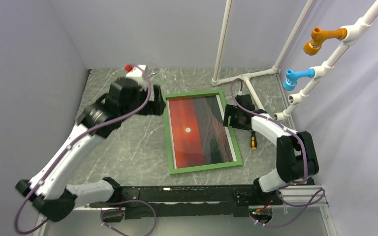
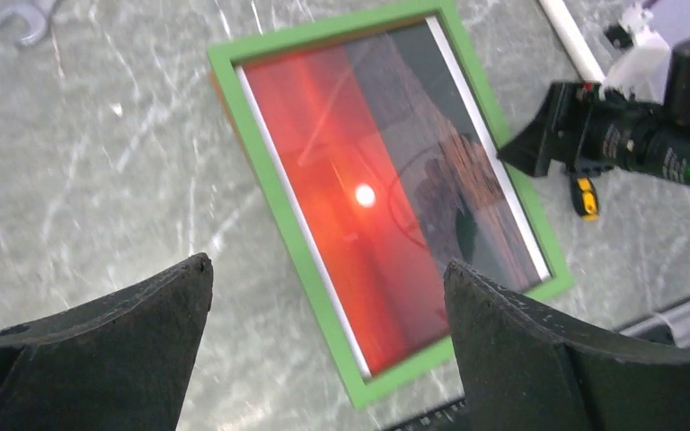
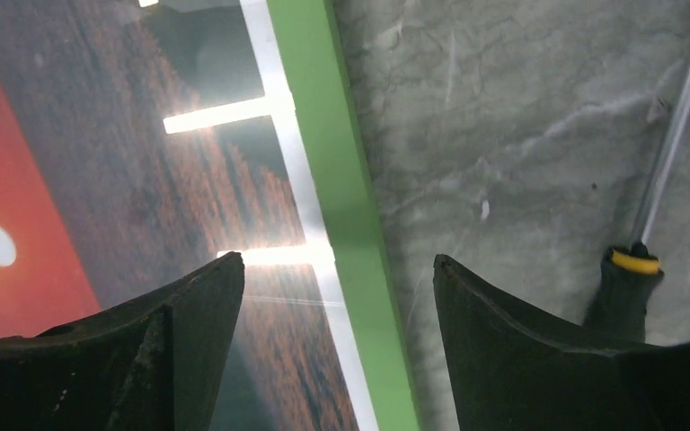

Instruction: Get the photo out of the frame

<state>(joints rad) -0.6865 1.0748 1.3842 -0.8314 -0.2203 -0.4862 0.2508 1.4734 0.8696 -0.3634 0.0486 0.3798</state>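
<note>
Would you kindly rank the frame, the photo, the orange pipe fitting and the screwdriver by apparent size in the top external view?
1. frame
2. photo, slightly smaller, inside it
3. orange pipe fitting and screwdriver: unranked; the fitting sits higher, nearer the camera, and the right arm hides part of the screwdriver.

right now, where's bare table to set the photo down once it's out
Widest bare patch: grey marble tabletop between the left rail of the green picture frame and the left arm. Crowded right of it: right gripper, yellow-collared black screwdriver, white pipe stand.
</note>
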